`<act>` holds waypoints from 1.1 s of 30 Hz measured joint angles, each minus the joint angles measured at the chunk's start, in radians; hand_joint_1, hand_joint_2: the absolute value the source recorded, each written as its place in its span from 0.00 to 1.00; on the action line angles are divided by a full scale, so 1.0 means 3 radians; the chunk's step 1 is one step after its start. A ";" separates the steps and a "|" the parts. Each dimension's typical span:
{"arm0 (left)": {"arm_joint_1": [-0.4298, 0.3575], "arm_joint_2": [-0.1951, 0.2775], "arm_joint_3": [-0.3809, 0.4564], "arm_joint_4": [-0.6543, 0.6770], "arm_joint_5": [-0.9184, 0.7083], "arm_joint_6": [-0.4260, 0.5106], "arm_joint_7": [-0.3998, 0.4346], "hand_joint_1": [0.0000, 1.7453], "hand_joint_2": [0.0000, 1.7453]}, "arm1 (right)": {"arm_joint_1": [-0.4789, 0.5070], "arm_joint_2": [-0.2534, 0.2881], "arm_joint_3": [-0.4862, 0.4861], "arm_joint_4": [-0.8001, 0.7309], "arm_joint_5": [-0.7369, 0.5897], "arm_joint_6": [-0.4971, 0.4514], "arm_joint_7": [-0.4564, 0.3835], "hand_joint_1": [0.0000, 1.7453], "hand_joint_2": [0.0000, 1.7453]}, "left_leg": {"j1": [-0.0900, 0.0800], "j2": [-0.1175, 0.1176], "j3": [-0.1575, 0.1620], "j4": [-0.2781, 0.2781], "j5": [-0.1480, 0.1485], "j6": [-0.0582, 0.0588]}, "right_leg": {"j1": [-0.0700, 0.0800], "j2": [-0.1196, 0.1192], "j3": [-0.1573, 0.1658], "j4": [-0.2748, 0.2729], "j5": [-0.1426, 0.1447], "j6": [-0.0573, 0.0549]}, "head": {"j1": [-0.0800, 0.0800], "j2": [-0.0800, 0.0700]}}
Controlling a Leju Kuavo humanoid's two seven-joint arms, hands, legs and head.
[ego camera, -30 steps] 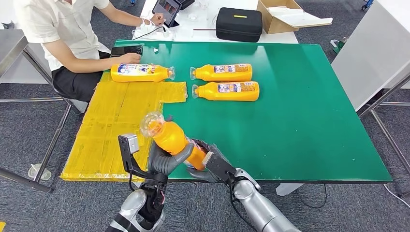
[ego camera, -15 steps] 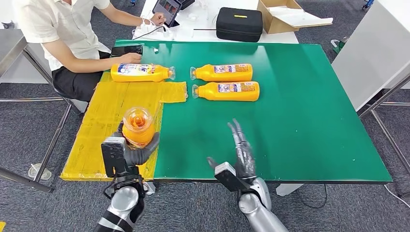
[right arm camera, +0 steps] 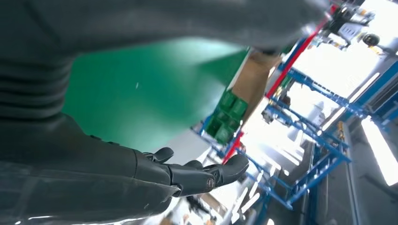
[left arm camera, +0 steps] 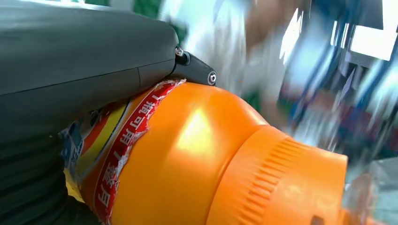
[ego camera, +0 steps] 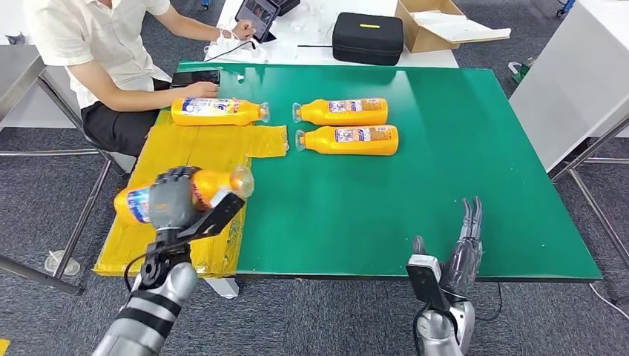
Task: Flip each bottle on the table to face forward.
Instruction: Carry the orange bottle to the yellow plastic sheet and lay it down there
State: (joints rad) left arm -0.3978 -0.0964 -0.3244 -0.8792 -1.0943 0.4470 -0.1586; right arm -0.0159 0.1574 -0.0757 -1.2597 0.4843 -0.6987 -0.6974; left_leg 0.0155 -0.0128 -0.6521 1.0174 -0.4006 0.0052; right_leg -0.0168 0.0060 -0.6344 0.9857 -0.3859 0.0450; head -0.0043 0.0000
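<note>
The left hand [ego camera: 172, 199] grips an orange bottle [ego camera: 215, 184] held sideways over the yellow mat [ego camera: 185, 159], cap pointing right. The right hand [ego camera: 460, 248] hangs released, fingers straight, at the green table [ego camera: 445, 163] edge. The left wrist view shows the label [left arm camera: 117, 145], seemingly torn. Three bottles [ego camera: 345, 126] lie farther back.

Grey carpet floor [ego camera: 489, 311] all round, and the counter [ego camera: 445, 163] has a green top with a yellow sheet [ego camera: 185, 159] on its left part. Behind it there's a white table [ego camera: 311, 41] with a black case [ego camera: 366, 35], an open cardboard box [ego camera: 438, 26] and a tablet [ego camera: 256, 16]. A person in a white shirt [ego camera: 89, 44] sits at the far left corner. Another white table [ego camera: 571, 81] stands off to the right. Lighting's bright and even.
</note>
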 joint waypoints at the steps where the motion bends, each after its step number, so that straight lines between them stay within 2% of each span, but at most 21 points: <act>1: -0.0102 0.0001 -0.0004 0.0187 0.0016 -0.0163 0.0015 1.00 1.00 | -0.0012 -0.0010 0.0075 0.0035 -0.0082 0.0002 0.0000 0.00 1.00 | 0.0001 0.0002 0.0000 0.0000 0.0001 -0.0001 | 0.0001 0.0000 -0.0001 0.0000 0.0002 -0.0002 | 0.0001 0.0000; 5: -0.0424 0.0003 -0.0035 0.0780 0.0035 -0.0476 0.0062 0.99 1.00 | -0.0080 -0.0047 0.0374 0.0221 -0.0316 0.0005 -0.0001 0.00 1.00 | 0.0001 0.0012 0.0000 0.0000 0.0003 -0.0003 | 0.0001 0.0003 -0.0004 0.0001 0.0007 -0.0007 | 0.0000 0.0000; 6: -0.0481 0.0004 -0.0037 0.0885 0.0046 -0.0527 0.0062 0.91 1.00 | -0.0093 -0.0058 0.0436 0.0260 -0.0348 0.0005 -0.0001 0.00 1.00 | 0.0001 0.0012 -0.0001 0.0000 0.0003 -0.0003 | 0.0001 0.0003 -0.0004 0.0001 0.0007 -0.0007 | 0.0000 0.0000; 7: -0.0528 0.0005 -0.0037 0.0978 0.0066 -0.0583 0.0055 0.80 1.00 | -0.0103 -0.0069 0.0493 0.0294 -0.0375 0.0004 -0.0001 0.00 1.00 | 0.0001 0.0011 -0.0001 0.0000 0.0003 -0.0003 | 0.0001 0.0002 -0.0004 0.0001 0.0006 -0.0007 | 0.0000 0.0000; 9: -0.0602 0.0012 -0.0037 0.1134 0.0112 -0.0711 0.0027 0.34 1.00 | -0.0116 -0.0090 0.0598 0.0346 -0.0429 0.0003 -0.0001 0.00 1.00 | 0.0001 0.0010 -0.0003 0.0000 0.0003 -0.0003 | 0.0001 0.0002 -0.0004 0.0001 0.0005 -0.0007 | 0.0000 0.0000; 10: -0.0634 0.0016 -0.0037 0.1195 0.0136 -0.0776 0.0012 0.16 1.00 | -0.0120 -0.0101 0.0645 0.0366 -0.0454 0.0003 -0.0001 0.00 1.00 | 0.0001 0.0010 -0.0003 0.0000 0.0002 -0.0003 | 0.0001 0.0002 -0.0004 0.0001 0.0005 -0.0007 | 0.0000 0.0000; 11: -0.0666 0.0020 -0.0037 0.1243 0.0159 -0.0839 0.0000 0.03 1.00 | -0.0122 -0.0111 0.0684 0.0383 -0.0477 0.0003 -0.0001 0.00 1.00 | 0.0001 0.0010 -0.0003 0.0000 0.0002 -0.0003 | 0.0001 0.0002 -0.0004 0.0001 0.0004 -0.0008 | 0.0000 0.0000; 12: -0.0699 0.0024 -0.0036 0.1286 0.0197 -0.0916 -0.0009 0.00 1.00 | -0.0123 -0.0121 0.0719 0.0397 -0.0498 0.0003 -0.0001 0.00 1.00 | 0.0001 0.0010 -0.0003 0.0000 0.0001 -0.0003 | 0.0001 0.0002 -0.0004 0.0001 0.0004 -0.0008 | 0.0000 0.0000; 15: -0.0769 0.0036 -0.0029 0.1400 0.0320 -0.1153 -0.0009 0.00 1.00 | -0.0124 -0.0149 0.0807 0.0434 -0.0534 0.0003 -0.0001 0.00 1.00 | 0.0001 0.0011 -0.0003 0.0000 0.0001 -0.0003 | 0.0001 0.0002 -0.0004 0.0001 0.0004 -0.0008 | 0.0000 0.0001; 24: -0.0871 0.0054 -0.0020 0.1529 0.0467 -0.1506 -0.0054 0.00 1.00 | -0.0133 -0.0201 0.0951 0.0479 -0.0576 0.0002 -0.0001 0.00 1.00 | 0.0001 0.0009 -0.0002 0.0000 0.0002 -0.0003 | 0.0001 0.0001 -0.0001 0.0001 0.0005 -0.0008 | 0.0000 0.0000; 29: -0.0899 0.0062 0.0036 0.1543 0.0689 -0.1735 -0.0266 0.00 1.00 | -0.0151 -0.0221 0.0984 0.0494 -0.0573 0.0002 -0.0001 0.00 1.00 | 0.0000 0.0008 -0.0001 0.0000 0.0002 -0.0003 | 0.0001 0.0001 0.0000 0.0001 0.0005 -0.0007 | 0.0001 0.0000; 31: -0.0904 0.0063 0.0051 0.1536 0.0742 -0.1724 -0.0353 0.00 1.00 | -0.0161 -0.0229 0.0989 0.0499 -0.0570 0.0002 -0.0001 0.00 1.00 | 0.0000 0.0008 0.0001 0.0000 0.0002 -0.0003 | 0.0001 0.0001 0.0000 0.0001 0.0005 -0.0007 | 0.0001 0.0000; 33: -0.0873 0.0054 0.0051 0.1488 0.0761 -0.1548 -0.0437 0.00 1.00 | -0.0165 -0.0236 0.0987 0.0500 -0.0529 0.0002 -0.0001 0.00 1.00 | 0.0000 0.0009 0.0001 0.0000 0.0002 -0.0003 | 0.0001 0.0001 0.0000 0.0001 0.0005 -0.0007 | 0.0001 0.0000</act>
State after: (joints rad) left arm -0.6597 -0.0803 -0.3091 -0.4328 -0.8660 -0.0175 -0.2898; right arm -0.0654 0.0866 0.2205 -1.1097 0.3257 -0.6982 -0.6977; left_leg 0.0157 -0.0101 -0.6517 1.0174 -0.3999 0.0044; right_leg -0.0167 0.0063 -0.6345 0.9861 -0.3844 0.0428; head -0.0040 0.0000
